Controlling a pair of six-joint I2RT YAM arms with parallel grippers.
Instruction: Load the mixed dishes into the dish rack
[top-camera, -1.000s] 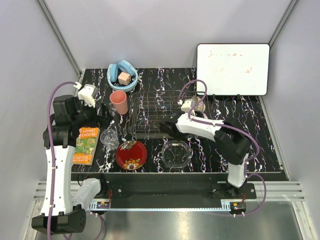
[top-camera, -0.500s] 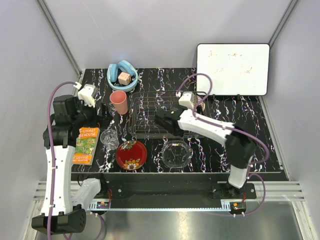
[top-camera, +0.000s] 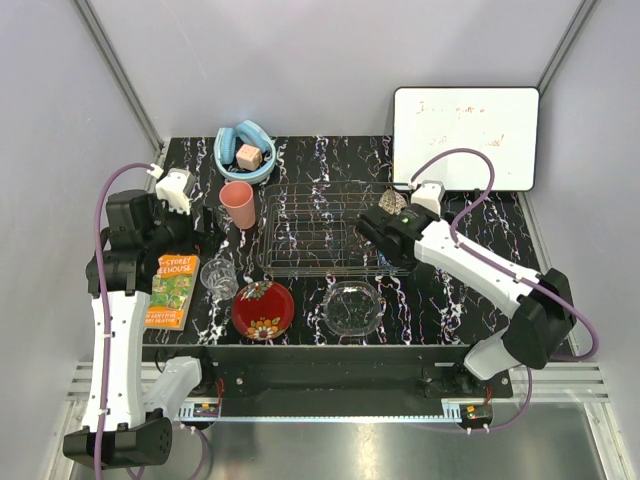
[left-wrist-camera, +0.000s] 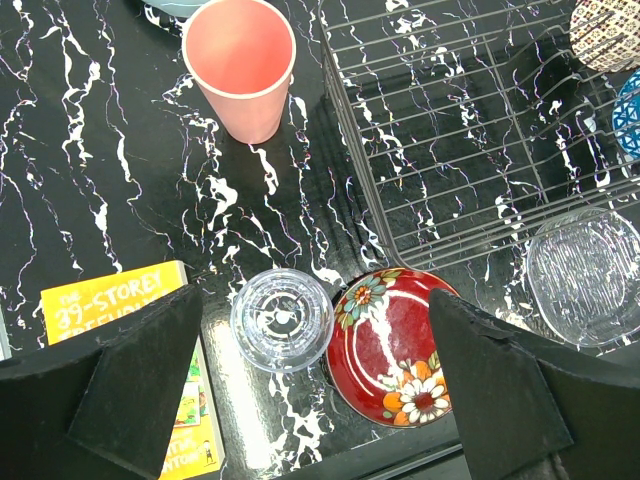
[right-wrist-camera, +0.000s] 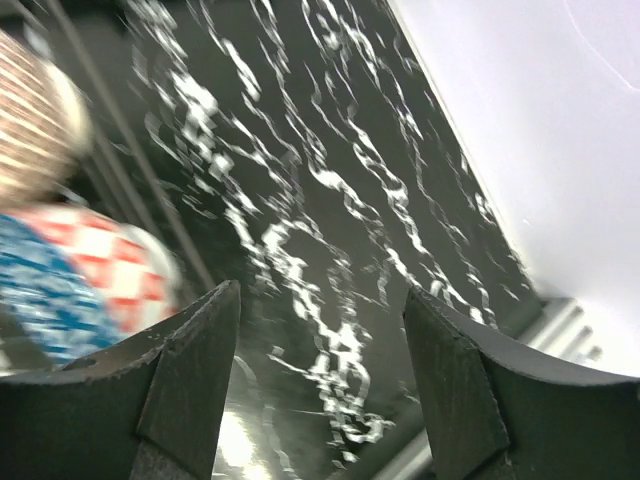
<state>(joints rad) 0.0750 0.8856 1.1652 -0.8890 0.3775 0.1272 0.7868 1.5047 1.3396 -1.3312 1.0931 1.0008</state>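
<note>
The silver wire dish rack (top-camera: 305, 232) lies mid-table and also shows in the left wrist view (left-wrist-camera: 450, 130). A pale speckled bowl (top-camera: 392, 200) and a blue patterned bowl (right-wrist-camera: 60, 275) sit at its right end. My right gripper (top-camera: 374, 228) hovers open and empty over that end; its view is blurred. The salmon-pink cup (top-camera: 237, 203), clear tumbler (top-camera: 219, 275), red floral bowl (top-camera: 263, 308) and clear glass bowl (top-camera: 353, 307) stand on the table outside the rack. My left gripper (left-wrist-camera: 315, 305) is open and empty, high above the tumbler (left-wrist-camera: 282, 320) and red bowl (left-wrist-camera: 395, 345).
A light-blue ring with a wooden block (top-camera: 245, 150) lies at the back left. A white whiteboard (top-camera: 465, 137) stands at the back right. A yellow book (top-camera: 173, 290) lies at the left edge, beside the tumbler.
My right arm has swung from over the rack's front middle to its right end, and its wrist has turned. The left arm and the dishes have not moved.
</note>
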